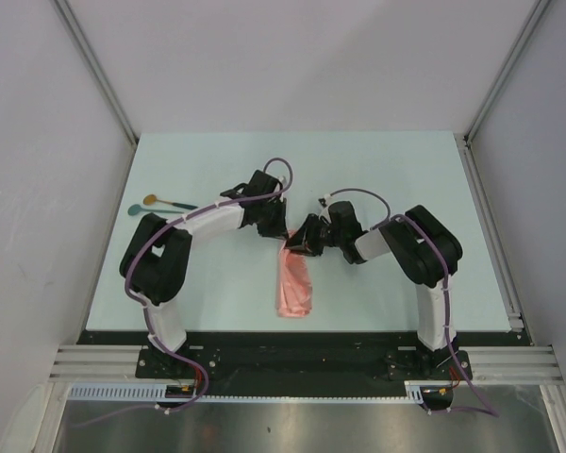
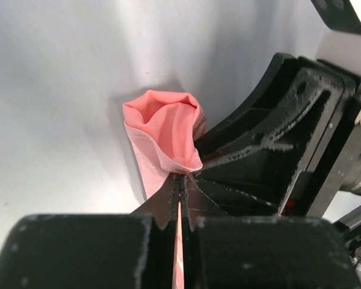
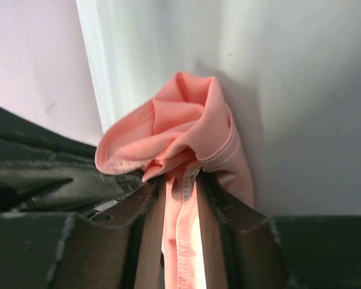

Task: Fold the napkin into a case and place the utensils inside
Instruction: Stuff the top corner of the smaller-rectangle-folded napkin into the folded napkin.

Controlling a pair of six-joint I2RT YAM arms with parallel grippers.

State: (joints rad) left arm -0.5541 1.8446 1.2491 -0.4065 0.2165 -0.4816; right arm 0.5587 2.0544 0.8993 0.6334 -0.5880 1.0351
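Observation:
The salmon-pink napkin (image 1: 295,283) lies as a narrow folded strip, the case shape, at the table's middle. Both grippers meet at its far end. My left gripper (image 1: 281,236) (image 2: 182,177) is shut on a thin edge of the napkin (image 2: 165,129), whose end bunches up into an open mouth. My right gripper (image 1: 298,247) (image 3: 180,174) has its fingers parted, with the napkin's (image 3: 186,120) hemmed edge lying loose in the gap. The utensils, two spoons (image 1: 160,203) with dark handles, lie side by side at the far left of the table.
The left arm's forearm lies between the spoons and the napkin. The right arm (image 1: 424,250) bends over the table's right half. White walls close in the table on three sides.

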